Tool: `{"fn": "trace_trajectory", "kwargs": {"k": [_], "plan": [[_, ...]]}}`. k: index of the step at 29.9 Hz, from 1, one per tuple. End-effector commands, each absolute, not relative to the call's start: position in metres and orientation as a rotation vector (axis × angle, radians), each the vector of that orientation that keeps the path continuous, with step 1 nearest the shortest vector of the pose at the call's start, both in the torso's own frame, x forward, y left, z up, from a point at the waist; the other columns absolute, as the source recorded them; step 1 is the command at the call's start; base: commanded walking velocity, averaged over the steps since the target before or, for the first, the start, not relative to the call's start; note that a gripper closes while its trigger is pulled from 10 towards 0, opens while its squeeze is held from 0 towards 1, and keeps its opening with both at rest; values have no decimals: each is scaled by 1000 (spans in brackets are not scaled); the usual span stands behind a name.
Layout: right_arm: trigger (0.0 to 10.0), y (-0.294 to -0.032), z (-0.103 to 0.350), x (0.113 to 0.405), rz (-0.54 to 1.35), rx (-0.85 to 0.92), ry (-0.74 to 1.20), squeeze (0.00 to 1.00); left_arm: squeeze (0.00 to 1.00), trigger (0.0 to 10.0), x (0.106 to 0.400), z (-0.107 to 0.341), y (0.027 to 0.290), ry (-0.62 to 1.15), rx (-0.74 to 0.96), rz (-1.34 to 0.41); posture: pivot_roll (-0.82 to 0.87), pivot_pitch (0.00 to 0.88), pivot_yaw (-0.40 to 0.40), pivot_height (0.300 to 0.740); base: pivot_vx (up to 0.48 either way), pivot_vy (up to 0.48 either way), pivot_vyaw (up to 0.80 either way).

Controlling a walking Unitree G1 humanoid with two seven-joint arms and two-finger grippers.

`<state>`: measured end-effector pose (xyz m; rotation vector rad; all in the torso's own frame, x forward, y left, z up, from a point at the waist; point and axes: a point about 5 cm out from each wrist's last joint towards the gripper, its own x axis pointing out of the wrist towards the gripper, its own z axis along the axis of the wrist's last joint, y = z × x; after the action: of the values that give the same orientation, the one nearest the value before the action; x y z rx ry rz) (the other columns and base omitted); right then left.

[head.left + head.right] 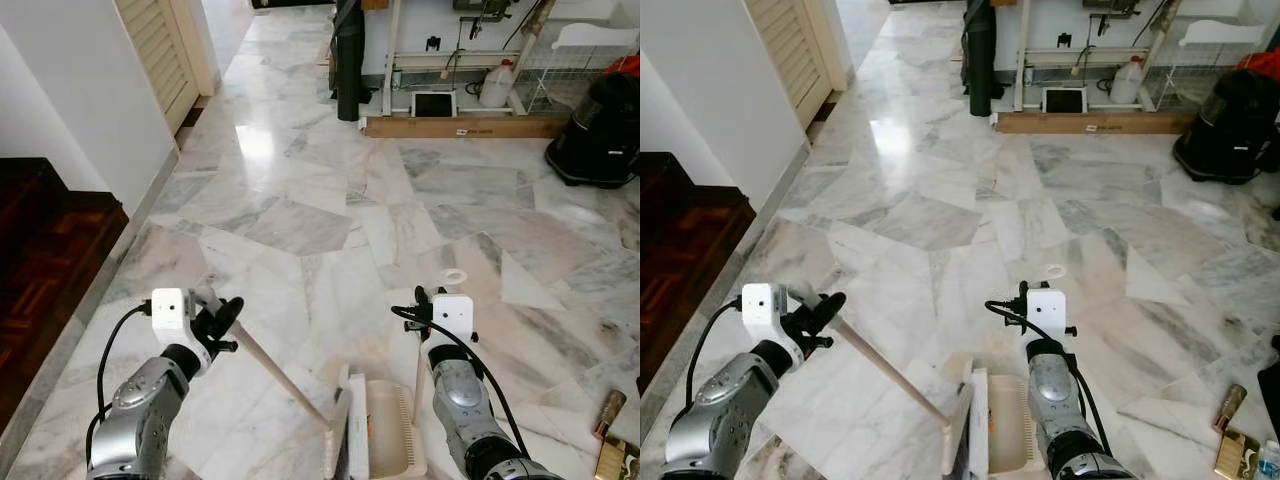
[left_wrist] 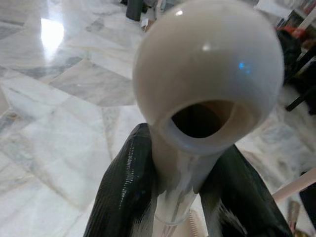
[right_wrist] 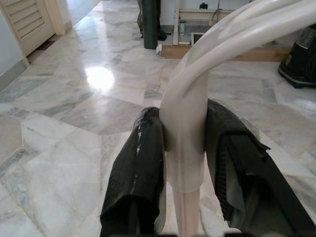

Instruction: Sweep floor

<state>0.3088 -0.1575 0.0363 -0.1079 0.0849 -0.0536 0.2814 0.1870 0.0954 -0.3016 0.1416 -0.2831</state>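
My left gripper is shut on the top of a broom's pale wooden handle, which slants down to the broom head on the marble floor between my arms. In the left wrist view the handle's rounded cream end cap sits between the black fingers. My right gripper is shut on the upright handle of a cream dustpan that stands beside the broom head. In the right wrist view the dustpan handle is clamped between both fingers just below its loop.
A dark wooden step and a white wall lie to the left, with a louvred door beyond. Far ahead are a wooden plank, a white jug and a black vacuum. Small gold items lie at the near right.
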Motion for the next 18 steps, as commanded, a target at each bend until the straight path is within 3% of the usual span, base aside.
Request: {"fn": "trace_trajectory", "kwargs": {"k": [1, 18], "plan": [[10000, -150, 31, 308, -39, -68, 129, 0, 0, 10000, 283, 106, 183, 95, -364, -324, 72, 80, 83, 740, 0, 0, 0], [10000, -138, 56, 329, -17, 192, 50, 0, 0, 10000, 287, 110, 185, 84, -399, -331, 67, 64, 88, 740, 0, 0, 0]]}}
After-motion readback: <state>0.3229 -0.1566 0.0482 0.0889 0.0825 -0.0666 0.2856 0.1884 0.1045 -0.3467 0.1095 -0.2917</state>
